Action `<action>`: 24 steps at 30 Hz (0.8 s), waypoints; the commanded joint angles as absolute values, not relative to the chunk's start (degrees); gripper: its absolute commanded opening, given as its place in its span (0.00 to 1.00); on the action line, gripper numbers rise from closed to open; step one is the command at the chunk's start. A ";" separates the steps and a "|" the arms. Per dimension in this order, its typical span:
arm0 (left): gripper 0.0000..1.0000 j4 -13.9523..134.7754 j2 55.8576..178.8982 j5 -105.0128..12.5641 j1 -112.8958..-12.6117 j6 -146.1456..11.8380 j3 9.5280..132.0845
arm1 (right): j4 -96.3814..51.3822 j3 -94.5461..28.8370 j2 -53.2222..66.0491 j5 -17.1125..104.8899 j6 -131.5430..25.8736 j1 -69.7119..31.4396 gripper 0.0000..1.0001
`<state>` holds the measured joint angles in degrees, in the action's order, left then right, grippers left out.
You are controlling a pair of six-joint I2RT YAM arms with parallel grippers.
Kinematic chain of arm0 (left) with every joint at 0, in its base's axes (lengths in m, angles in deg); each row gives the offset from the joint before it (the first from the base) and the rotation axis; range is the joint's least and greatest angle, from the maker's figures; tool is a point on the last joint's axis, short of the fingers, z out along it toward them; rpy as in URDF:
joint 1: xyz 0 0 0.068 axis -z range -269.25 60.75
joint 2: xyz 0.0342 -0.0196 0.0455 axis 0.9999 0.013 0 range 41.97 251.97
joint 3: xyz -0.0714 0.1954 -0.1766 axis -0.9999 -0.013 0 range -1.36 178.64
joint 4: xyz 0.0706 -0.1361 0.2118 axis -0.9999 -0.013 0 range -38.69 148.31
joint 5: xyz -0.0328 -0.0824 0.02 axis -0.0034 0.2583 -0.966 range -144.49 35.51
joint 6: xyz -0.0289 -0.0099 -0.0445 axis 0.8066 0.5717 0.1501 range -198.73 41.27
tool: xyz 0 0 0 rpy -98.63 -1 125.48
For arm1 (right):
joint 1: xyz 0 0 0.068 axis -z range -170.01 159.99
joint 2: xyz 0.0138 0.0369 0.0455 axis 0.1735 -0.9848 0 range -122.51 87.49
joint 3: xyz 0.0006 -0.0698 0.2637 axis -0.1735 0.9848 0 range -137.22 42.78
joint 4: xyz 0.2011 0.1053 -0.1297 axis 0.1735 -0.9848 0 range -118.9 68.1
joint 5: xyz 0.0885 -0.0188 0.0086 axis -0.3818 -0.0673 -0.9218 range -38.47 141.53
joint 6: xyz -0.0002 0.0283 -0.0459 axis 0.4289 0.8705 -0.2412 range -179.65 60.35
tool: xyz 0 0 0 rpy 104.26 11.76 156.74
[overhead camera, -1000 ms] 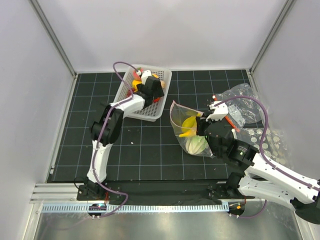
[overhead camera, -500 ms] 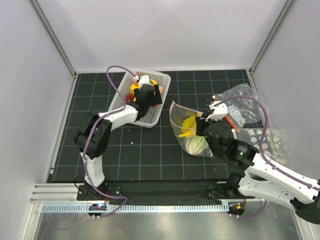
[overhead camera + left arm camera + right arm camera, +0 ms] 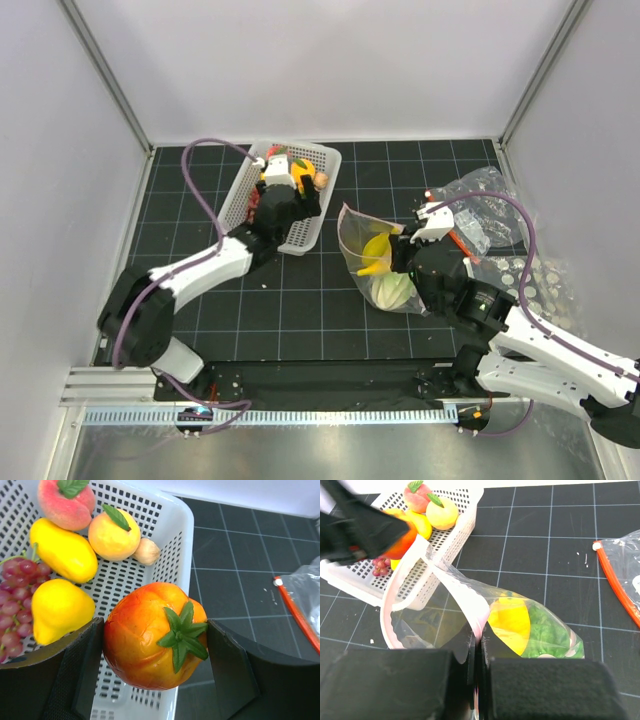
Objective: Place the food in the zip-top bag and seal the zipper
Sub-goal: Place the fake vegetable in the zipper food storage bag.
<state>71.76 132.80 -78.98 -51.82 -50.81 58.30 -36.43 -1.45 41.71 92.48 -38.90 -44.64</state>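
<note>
Right, the left claw (image 3: 156,645) is spread wide, and its two black fingers press both sides of the orange-red fruit (image 3: 145,630), green stalk facing the wrist camera. The fruit hangs over the rim of the white basket (image 3: 182,517). Over on the other side, the right claw (image 3: 476,652) is pinched fully closed on the pale zipper strip (image 3: 465,600) of the clear bag (image 3: 420,625), holding the mouth up in an open loop.

The bag lies on the black gridded tabletop (image 3: 300,300), just right of the basket. A banana (image 3: 510,620) and a cabbage (image 3: 547,635) are already inside.

The left wrist camera alone gives the basket's contents up close: a peach (image 3: 66,500), grapes (image 3: 20,580) and two yellow pieces (image 3: 60,607).

The right wrist camera alone looks straight into the bag's mouth, and also catches the orange-red strip (image 3: 617,587) of a second clear bag (image 3: 480,205). The overhead camera takes in both arms at once.
</note>
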 commanded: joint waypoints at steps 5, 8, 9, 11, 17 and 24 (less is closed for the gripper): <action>0.33 75.19 113.09 -79.10 -48.83 -50.08 48.22 | -32.63 -2.48 40.83 90.65 -38.29 -44.59 0.01; 0.33 73.52 107.29 -75.86 -47.07 -49.82 46.19 | -32.54 -2.75 40.30 89.68 -38.38 -44.50 0.01; 0.33 73.34 106.40 -72.36 -46.28 -49.56 45.58 | -32.63 -2.83 40.21 89.07 -38.38 -44.50 0.01; 0.33 74.38 104.12 -67.08 -45.66 -48.94 44.96 | -32.98 -3.19 40.21 88.36 -38.38 -44.50 0.01; 0.33 80.88 104.28 -54.67 -41.10 -52.00 42.94 | -32.89 -3.19 41.35 87.04 -38.47 -44.50 0.01; 0.33 85.38 111.30 -50.70 -35.74 -56.04 45.21 | -33.07 -3.36 44.16 82.65 -37.85 -44.50 0.01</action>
